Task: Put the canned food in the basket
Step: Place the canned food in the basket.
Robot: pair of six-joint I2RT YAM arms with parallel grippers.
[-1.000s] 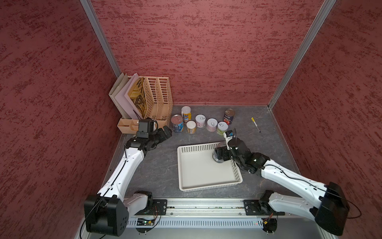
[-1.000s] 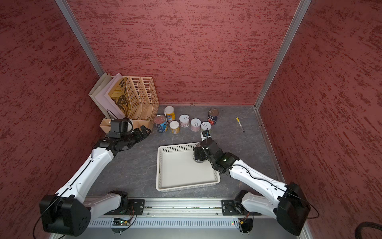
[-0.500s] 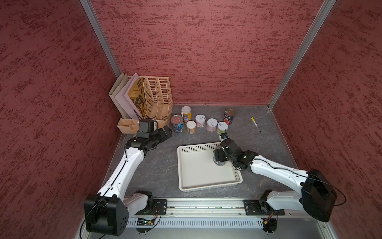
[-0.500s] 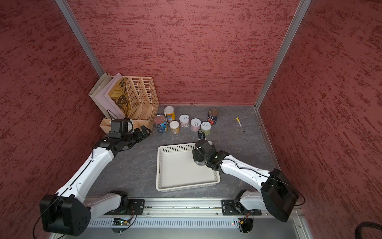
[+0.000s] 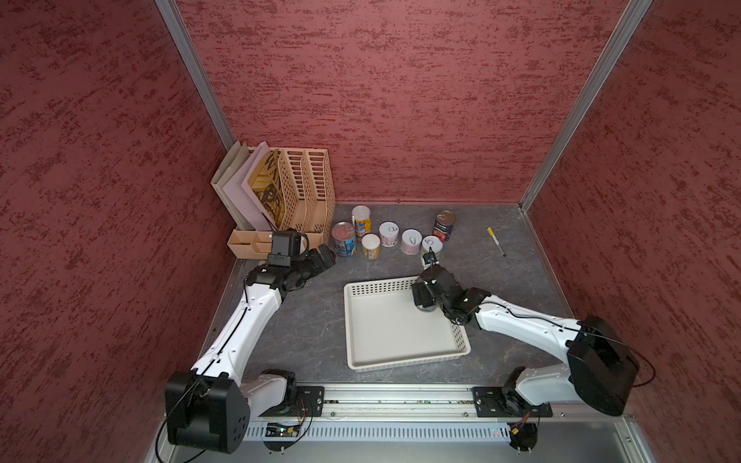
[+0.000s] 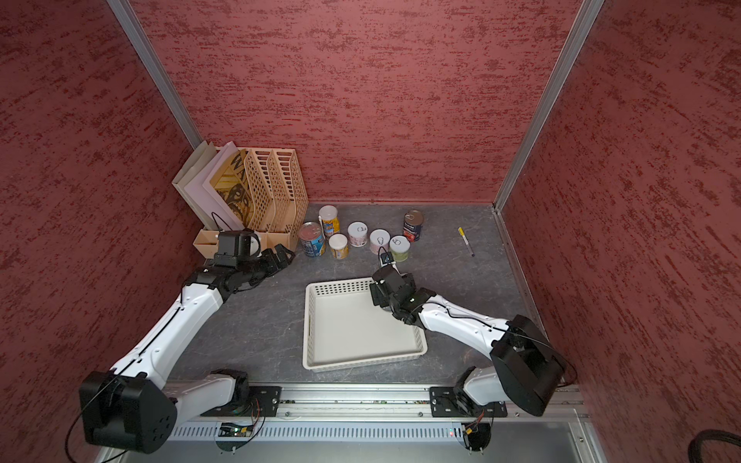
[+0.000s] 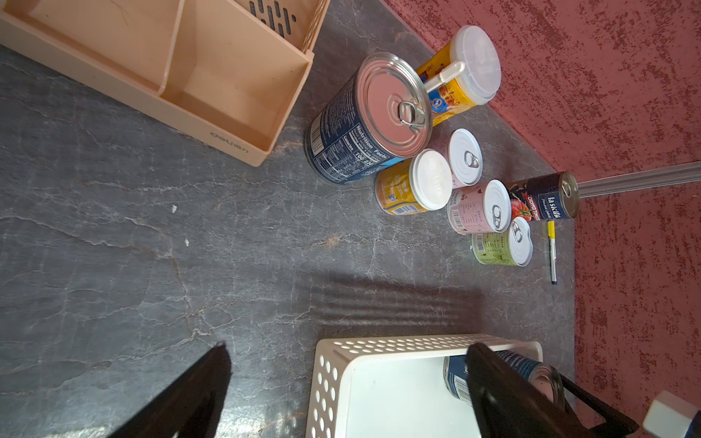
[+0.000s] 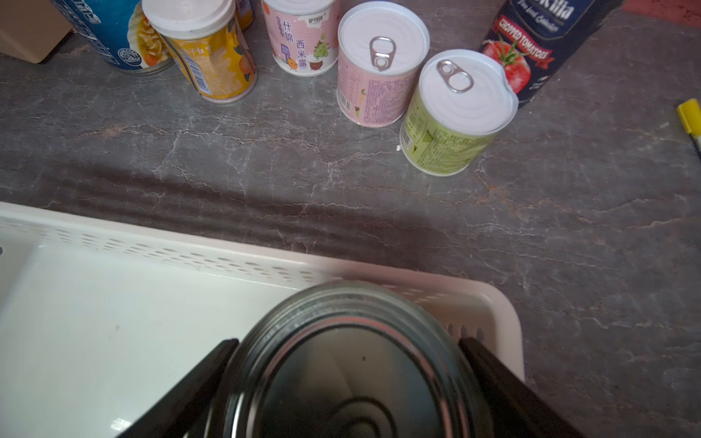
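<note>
- The right claw (image 5: pixel 423 296) is clamped from above on a big can (image 8: pixel 347 364), with one finger on each side of its rim, probably so it goes down upright.
- That can is inside the basket (image 5: pixel 385 284), tight in the far right corner. I cannot tell whether it rests on the floor yet.
- The left claw (image 5: pixel 325 255) is spread wide and empty, well above the tabletop (image 5: pixel 304 320) just beside the blue can (image 5: pixel 343 239), likely its next pick.
- The row of cans (image 5: pixel 411 241) stands outside the basket along the far wall. The green can (image 5: pixel 432 244) is closest to the right claw.
- The file rack (image 5: pixel 304 188) crowds the left claw's far left side.
- The pen (image 5: pixel 496 241) lies well apart at the far right.
</note>
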